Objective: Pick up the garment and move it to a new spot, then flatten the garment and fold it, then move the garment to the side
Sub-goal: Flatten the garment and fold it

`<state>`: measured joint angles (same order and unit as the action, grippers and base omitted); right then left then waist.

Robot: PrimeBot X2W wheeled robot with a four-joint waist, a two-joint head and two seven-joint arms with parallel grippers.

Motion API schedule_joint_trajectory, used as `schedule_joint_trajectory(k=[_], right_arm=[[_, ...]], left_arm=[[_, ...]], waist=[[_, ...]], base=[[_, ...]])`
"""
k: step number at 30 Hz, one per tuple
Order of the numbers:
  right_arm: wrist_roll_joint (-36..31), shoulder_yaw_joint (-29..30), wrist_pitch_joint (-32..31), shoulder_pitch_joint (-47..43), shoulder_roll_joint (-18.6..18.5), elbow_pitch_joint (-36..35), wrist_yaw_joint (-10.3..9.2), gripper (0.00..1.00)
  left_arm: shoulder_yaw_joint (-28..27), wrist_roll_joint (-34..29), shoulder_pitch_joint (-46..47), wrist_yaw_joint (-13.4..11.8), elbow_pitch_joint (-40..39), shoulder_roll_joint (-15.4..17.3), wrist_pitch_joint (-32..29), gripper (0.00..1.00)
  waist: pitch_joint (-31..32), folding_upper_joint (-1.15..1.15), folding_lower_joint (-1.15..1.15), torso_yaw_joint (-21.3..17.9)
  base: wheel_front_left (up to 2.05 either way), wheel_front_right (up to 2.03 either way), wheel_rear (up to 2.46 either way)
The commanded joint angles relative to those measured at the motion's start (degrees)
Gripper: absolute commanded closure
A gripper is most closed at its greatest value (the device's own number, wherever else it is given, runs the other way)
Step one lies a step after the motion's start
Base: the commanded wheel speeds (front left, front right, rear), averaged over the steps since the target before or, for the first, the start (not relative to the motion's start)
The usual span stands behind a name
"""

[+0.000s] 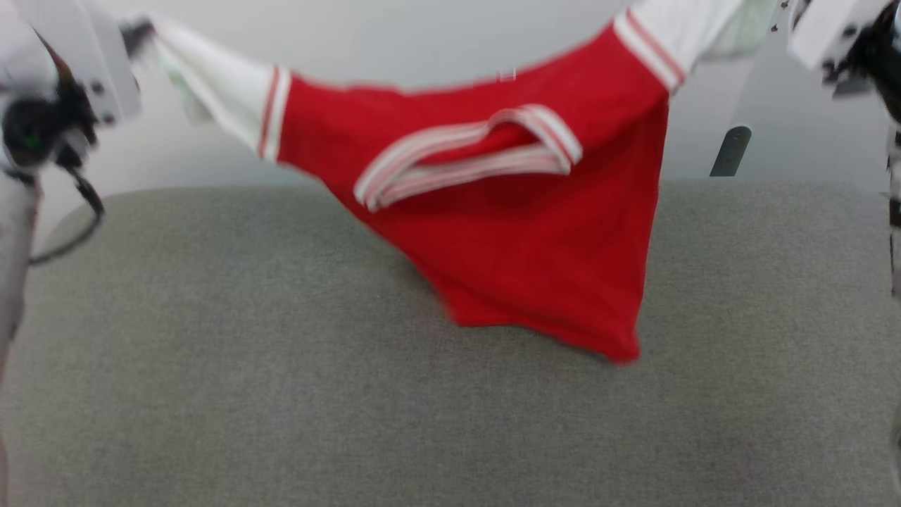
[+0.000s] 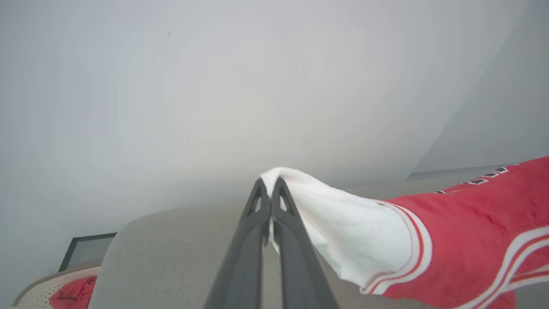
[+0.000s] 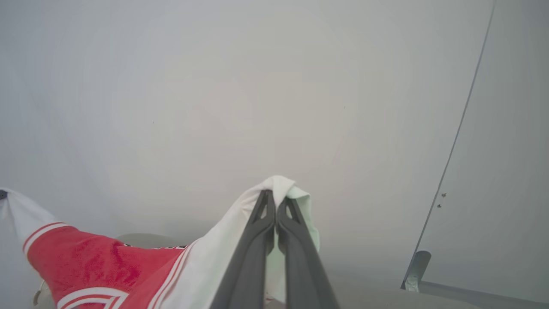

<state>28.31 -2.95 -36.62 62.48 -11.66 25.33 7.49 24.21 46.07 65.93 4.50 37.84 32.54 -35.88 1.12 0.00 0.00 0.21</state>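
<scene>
The garment [image 1: 535, 239], a red jersey with white sleeves and striped trim, hangs stretched in the air between my two grippers above the grey table [image 1: 211, 366]. Its striped collar faces the head view, and its lower corner droops close to the tabletop. My left gripper [image 2: 269, 182] is shut on the tip of one white sleeve [image 2: 343, 223], and it also appears at the upper left of the head view [image 1: 137, 32]. My right gripper [image 3: 274, 195] is shut on the bunched end of the other white sleeve [image 3: 231, 240]. A strip of black print shows along the garment's [image 2: 472, 240] far edge.
A pale wall stands behind the table. A beige basket [image 2: 32, 294] holding a small red cloth [image 2: 75, 294] sits beyond the table's left end. A grey bracket [image 1: 730, 151] stands at the far right behind the table and also shows in the right wrist view [image 3: 414, 268].
</scene>
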Motion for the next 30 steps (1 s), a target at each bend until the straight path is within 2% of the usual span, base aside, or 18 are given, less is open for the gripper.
schedule_joint_trajectory(k=[1,3,7,15,23,27,30], right_arm=[[-0.98,-0.93,3.37,2.35,-0.16,1.64,0.00,1.00],[-1.86,-1.69,8.16,4.92,-0.24,4.29,0.00,1.00],[-3.12,-3.01,15.43,9.14,-0.41,10.08,0.00,1.00],[-1.76,-4.45,20.66,15.28,-1.07,19.30,-0.01,1.00],[-4.91,-5.11,27.13,23.59,-3.29,22.81,-0.01,1.00],[-9.06,-6.29,34.23,27.98,-3.97,23.93,-0.01,1.00],[-13.59,-5.76,42.27,31.45,-4.91,25.28,-0.01,1.00]], left_arm=[[-0.15,-1.32,2.28,0.22,1.11,0.02,2.42,1.00],[-0.78,-2.11,4.79,-0.49,3.32,-0.43,5.25,1.00],[-0.66,-3.29,9.29,-0.13,7.58,-1.21,8.43,1.00],[0.61,-4.40,15.63,1.16,13.91,-2.77,11.61,1.00],[0.67,-5.00,23.33,2.03,15.50,-3.90,15.74,1.00],[0.03,-5.74,28.69,1.65,15.69,-4.82,20.87,1.00],[-0.87,-6.19,32.66,0.78,16.10,-6.33,26.21,1.00]], waist=[[0.07,0.00,0.00,-0.10],[0.09,0.00,0.00,-0.18],[0.03,0.00,0.00,-0.18],[-2.63,0.00,0.00,0.49],[-15.46,0.00,0.00,1.04],[-23.61,0.00,0.00,1.19],[-28.96,0.00,0.00,1.51]], base=[[0.00,0.00,0.00],[0.00,0.00,0.00],[0.00,0.00,0.00],[0.00,0.00,0.00],[0.00,0.00,0.00],[0.00,0.00,0.00],[0.00,0.00,0.00]])
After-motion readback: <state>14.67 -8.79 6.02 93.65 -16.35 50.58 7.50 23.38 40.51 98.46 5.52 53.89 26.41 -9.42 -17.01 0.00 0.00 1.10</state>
